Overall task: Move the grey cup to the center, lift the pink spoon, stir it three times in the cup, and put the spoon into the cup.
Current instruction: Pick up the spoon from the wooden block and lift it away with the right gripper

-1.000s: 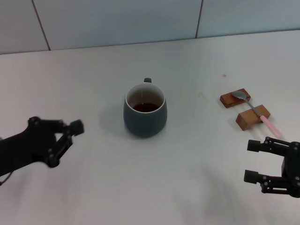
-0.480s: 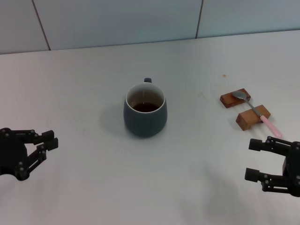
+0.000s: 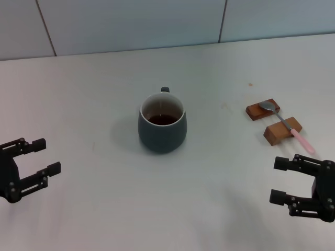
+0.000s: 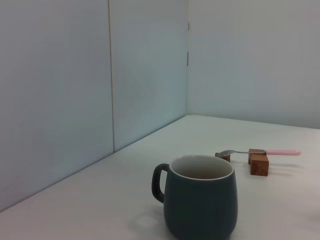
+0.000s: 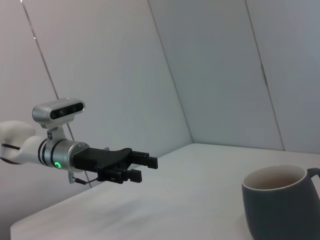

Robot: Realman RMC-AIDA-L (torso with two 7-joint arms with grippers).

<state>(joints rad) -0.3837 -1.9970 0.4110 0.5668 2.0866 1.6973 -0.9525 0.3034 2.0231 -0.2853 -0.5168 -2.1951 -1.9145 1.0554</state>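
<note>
The grey cup (image 3: 162, 125) stands upright in the middle of the table, its handle toward the far wall, with dark residue at the bottom. It also shows in the left wrist view (image 4: 200, 202) and the right wrist view (image 5: 285, 202). The pink spoon (image 3: 285, 124) lies across two brown wooden blocks at the right, its silver bowl toward the back and its pink handle toward me; it shows in the left wrist view (image 4: 262, 151) too. My left gripper (image 3: 41, 156) is open and empty at the near left, well apart from the cup. My right gripper (image 3: 280, 180) is open and empty, just in front of the spoon's handle end.
Two brown wooden blocks (image 3: 263, 110) (image 3: 281, 132) hold the spoon up off the white table (image 3: 104, 83). A pale tiled wall (image 3: 131, 23) runs along the table's far edge. The left arm with its wrist camera shows in the right wrist view (image 5: 95, 160).
My left arm has drawn back from near the cup toward the near left edge, and its gripper now faces right with fingers apart. My right gripper has barely moved.
</note>
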